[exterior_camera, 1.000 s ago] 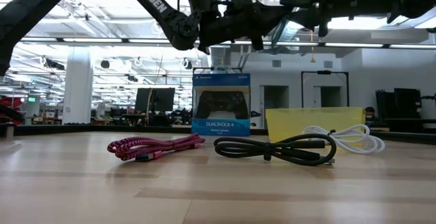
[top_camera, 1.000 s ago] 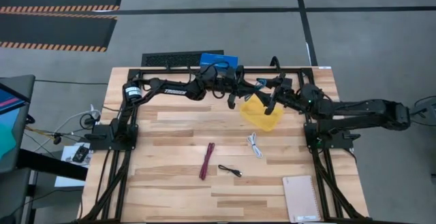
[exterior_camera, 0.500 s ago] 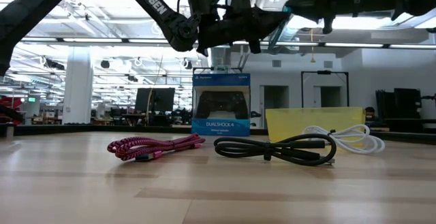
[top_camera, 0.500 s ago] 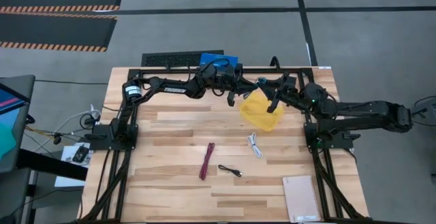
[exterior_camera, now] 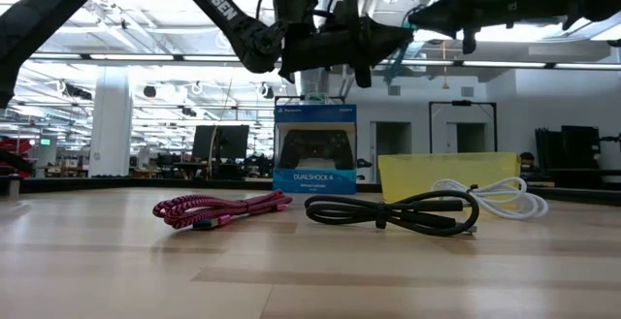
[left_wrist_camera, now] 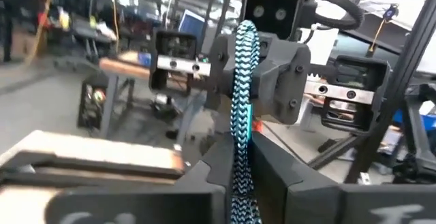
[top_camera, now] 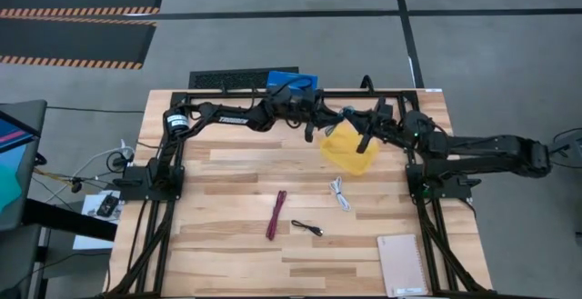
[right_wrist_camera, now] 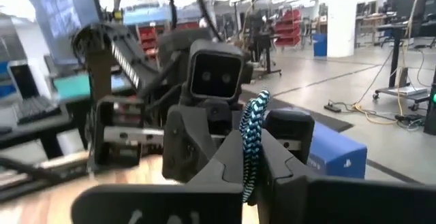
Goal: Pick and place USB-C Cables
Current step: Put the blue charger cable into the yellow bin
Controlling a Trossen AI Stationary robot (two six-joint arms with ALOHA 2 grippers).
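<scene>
- The left gripper (left_wrist_camera: pixel 235 176) has its dark, flat-faced fingers pressed on the teal cable (left_wrist_camera: pixel 243 108), a braided cord with a black-and-turquoise weave that rises between them.
- The right gripper (right_wrist_camera: pixel 251 183) is clamped on the same teal cable, whose woven loop curls over its fingertips; each wrist camera faces the other arm's blocky camera housing.
- From above, the two grippers meet nose to nose over the back of the table, just by the yellow tray (top_camera: pixel 349 149); the cable itself is too small to make out there.
- The yellow tray is a shallow, translucent plastic dish with rounded corners.
- The blue box (exterior_camera: pixel 314 150) is printed card, standing upright behind it.
- On the pale plank table (top_camera: pixel 227 181) lie the maroon cable (exterior_camera: pixel 218 207), braided and folded; the black cable (exterior_camera: pixel 398 209), smooth and looped; and the white cable (exterior_camera: pixel 490 195), glossy, partly hidden behind the black one in the low view.
- A tan notebook (top_camera: pixel 401 264) is near the front right corner.
</scene>
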